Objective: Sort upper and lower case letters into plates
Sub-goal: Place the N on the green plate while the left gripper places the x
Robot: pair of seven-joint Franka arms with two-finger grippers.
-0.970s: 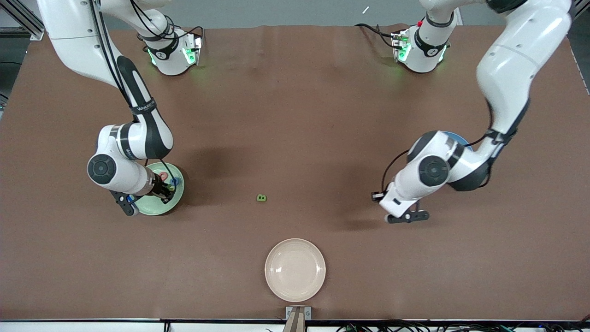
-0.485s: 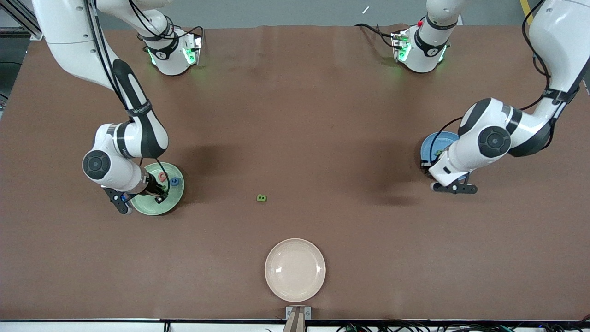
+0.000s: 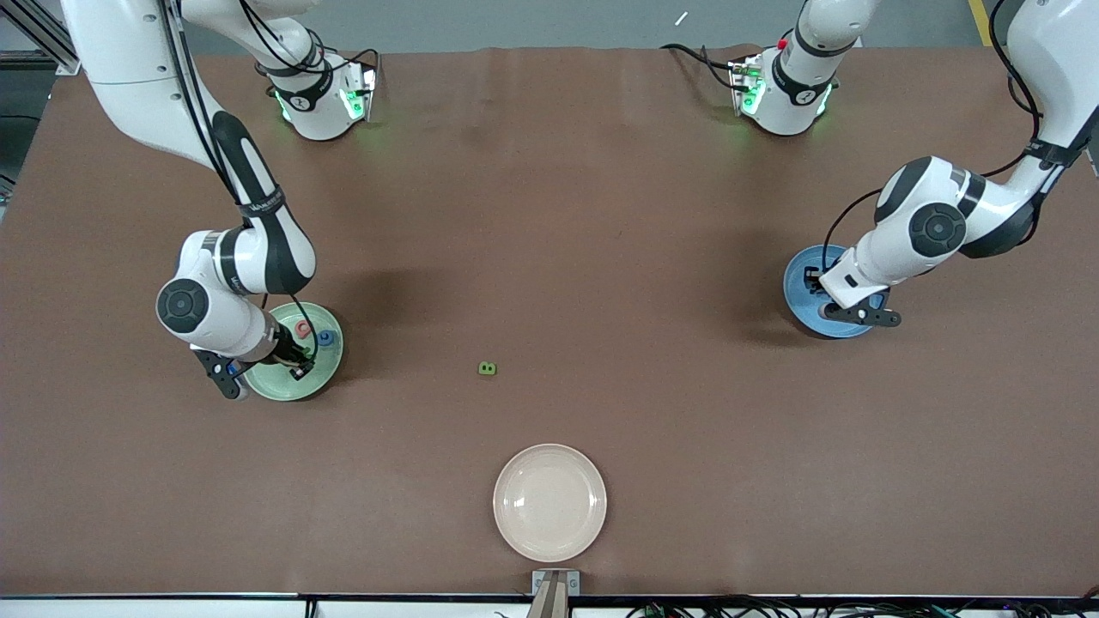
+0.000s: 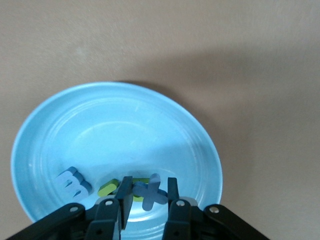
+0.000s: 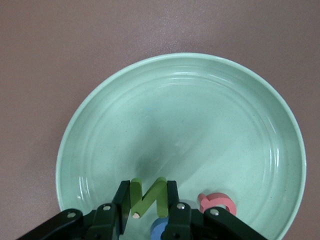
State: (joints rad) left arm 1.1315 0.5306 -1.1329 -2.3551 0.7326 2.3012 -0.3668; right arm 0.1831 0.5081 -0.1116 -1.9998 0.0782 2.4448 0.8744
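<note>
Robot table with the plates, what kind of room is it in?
Probably a robotics lab: two white arms bolted to a brown table, cables along its edge, and a pale green plate and a blue plate set out for sorting.

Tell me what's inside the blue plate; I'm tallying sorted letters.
In the blue plate lie a blue letter and a green letter, partly covered. The left gripper holds a blue t over it. Anything beneath the gripper is hidden.
</note>
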